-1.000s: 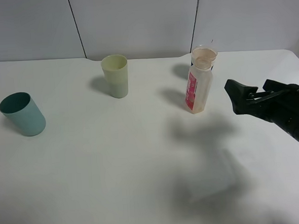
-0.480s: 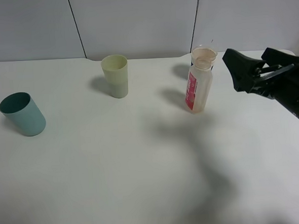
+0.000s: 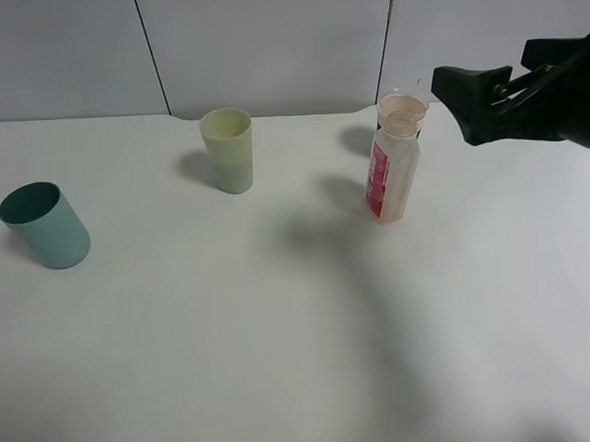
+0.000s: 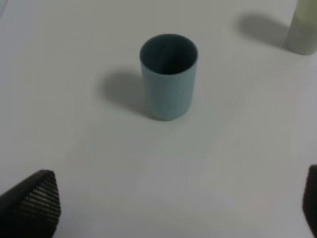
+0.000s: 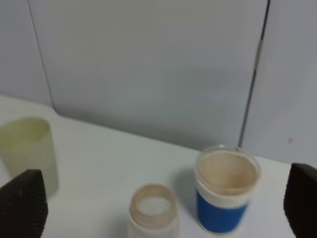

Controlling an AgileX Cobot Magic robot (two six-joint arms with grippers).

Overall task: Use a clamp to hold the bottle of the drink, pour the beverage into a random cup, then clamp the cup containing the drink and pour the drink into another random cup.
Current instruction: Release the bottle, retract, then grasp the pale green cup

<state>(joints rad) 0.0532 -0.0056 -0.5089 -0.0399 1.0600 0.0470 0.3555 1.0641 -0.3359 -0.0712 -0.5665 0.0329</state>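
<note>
Right gripper (image 3: 468, 102): jaws spread wide, nothing between them. Since a second ago it has risen from low right of bottle (image 3: 392, 170) to level with bottle's mouth, just right of it, not touching. Left gripper (image 4: 173, 203): jaws wide, empty. Bottle upright, unmoved. Yellow-green tumbler (image 3: 229, 150) left of bottle, teal tumbler (image 3: 45, 226) far left, both unmoved. Blue-and-white cup (image 5: 225, 198) just behind bottle.

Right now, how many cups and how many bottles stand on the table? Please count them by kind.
Cups: 3 (teal cup, yellow-green cup, blue-and-white cup)
Bottles: 1 (clear bottle with a red-pink label)
Total: 4
</note>
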